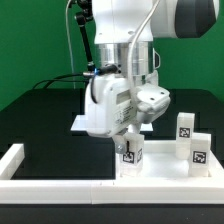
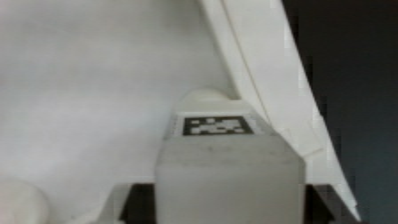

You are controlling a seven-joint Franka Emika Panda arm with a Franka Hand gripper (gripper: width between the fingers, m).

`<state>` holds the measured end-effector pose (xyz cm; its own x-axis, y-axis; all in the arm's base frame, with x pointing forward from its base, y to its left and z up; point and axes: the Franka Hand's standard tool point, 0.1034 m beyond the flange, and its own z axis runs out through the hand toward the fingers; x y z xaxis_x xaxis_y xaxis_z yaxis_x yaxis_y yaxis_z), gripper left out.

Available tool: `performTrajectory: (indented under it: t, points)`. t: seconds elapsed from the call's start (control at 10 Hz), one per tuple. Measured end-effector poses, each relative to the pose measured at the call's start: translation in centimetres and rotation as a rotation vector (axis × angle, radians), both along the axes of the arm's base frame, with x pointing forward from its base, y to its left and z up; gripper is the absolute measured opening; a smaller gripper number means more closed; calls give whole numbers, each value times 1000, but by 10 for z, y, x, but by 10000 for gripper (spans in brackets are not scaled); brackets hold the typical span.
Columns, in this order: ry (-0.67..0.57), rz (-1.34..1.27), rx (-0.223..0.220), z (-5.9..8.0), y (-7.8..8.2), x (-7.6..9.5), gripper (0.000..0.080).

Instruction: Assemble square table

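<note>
You have the gripper low over the black table, near the long white wall along the front. A white leg with a tag stands upright directly under the fingertips; in the wrist view that leg sits between the two fingers, its tagged end facing the camera. The fingers seem closed against its sides, though the contact itself is hard to make out. The tabletop lies right beside it, with its raised rim running diagonally past. Two more legs stand upright toward the exterior view's right, well apart from the gripper.
</note>
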<state>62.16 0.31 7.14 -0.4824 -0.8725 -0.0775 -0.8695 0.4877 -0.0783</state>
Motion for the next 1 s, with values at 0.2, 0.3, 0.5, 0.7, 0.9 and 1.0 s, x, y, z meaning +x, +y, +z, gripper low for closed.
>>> performTrajectory:
  t: [0.2, 0.3, 0.5, 0.7, 0.9, 1.0]
  points:
    - [1, 41, -5, -1, 0, 0, 352]
    - [1, 42, -6, -1, 0, 0, 551]
    - [20, 376, -33, -1, 3, -2, 618]
    - [18, 552, -56, -1, 3, -2, 648]
    - [15, 678, -68, -1, 2, -2, 649]
    - [5, 839, -88, -1, 3, 0, 649]
